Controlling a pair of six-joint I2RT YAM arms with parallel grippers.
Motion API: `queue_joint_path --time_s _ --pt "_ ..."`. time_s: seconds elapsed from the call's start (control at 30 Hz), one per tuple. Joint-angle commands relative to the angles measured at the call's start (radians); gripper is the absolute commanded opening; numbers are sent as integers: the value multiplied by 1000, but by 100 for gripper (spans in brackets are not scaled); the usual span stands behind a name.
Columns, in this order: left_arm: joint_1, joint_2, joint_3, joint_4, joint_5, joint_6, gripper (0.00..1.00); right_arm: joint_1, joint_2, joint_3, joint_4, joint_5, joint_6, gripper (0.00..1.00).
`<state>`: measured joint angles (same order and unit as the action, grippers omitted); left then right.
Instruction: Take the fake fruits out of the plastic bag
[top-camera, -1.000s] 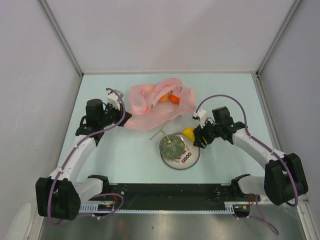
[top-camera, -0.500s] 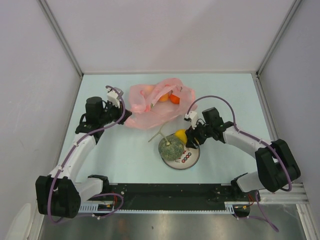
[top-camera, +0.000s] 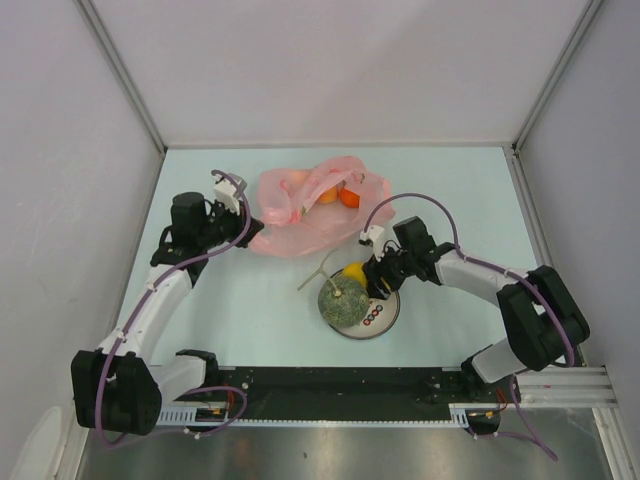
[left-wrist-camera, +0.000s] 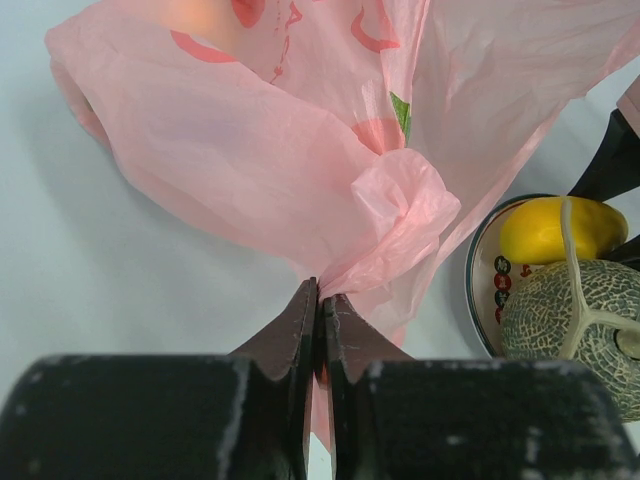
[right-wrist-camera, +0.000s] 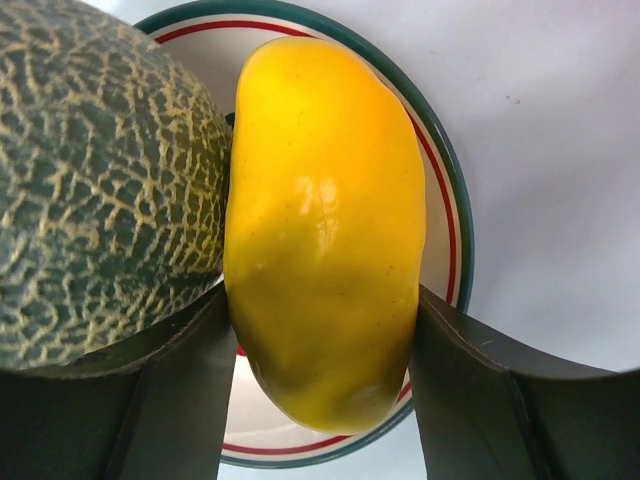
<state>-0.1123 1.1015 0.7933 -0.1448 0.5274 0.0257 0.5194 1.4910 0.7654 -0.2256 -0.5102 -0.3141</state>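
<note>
Bench: pale blue-green surface (top-camera: 230, 300) carrying all the things, with both arm bases along its near edge.
Plastic bag: crinkled translucent pink plastic bag (top-camera: 300, 220) lying toward the far edge of the bench, about midway between the left and right edges, with red printing on its film.
Fruits in the bag: an orange ball (top-camera: 328, 196) and a redder piece (top-camera: 349, 198) show through the film at the bag's far right part. Other pieces cannot be made out.
Left hand: the left hand (left-wrist-camera: 320, 300) is at the bag's left near corner, its fingers pressed almost together on a gathered, knotted twist of pink film.
Plate: round white plate (top-camera: 387, 312) with a green and red rim, between the bag and the near edge of the bench and a little right of the middle.
Melon: grey-green netted melon (top-camera: 342, 300) sitting on the left part of the plate, out of the bag, its pale stem pointing toward the bag.
Yellow fruit: glossy yellow-orange oval (right-wrist-camera: 325, 220) over the plate's far side, touching the melon. Whether it rests on the plate cannot be told.
Right hand: the right hand (right-wrist-camera: 325, 340) stands fairly wide, one dark finger (right-wrist-camera: 180, 380) on each side of the yellow fruit and both pressing against it.
</note>
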Motion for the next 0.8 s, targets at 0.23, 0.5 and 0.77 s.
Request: queue_joint_path --time_s 0.23,0.5,0.77 --pt "8 -26 1 34 11 -7 11 22 46 78 28 4 -26 66" --pt "8 -28 -3 37 8 -6 11 -9 15 81 23 -91 -20 100" --pt "8 -15 -9 47 11 -9 11 -50 -46 94 -26 -90 -17 100"
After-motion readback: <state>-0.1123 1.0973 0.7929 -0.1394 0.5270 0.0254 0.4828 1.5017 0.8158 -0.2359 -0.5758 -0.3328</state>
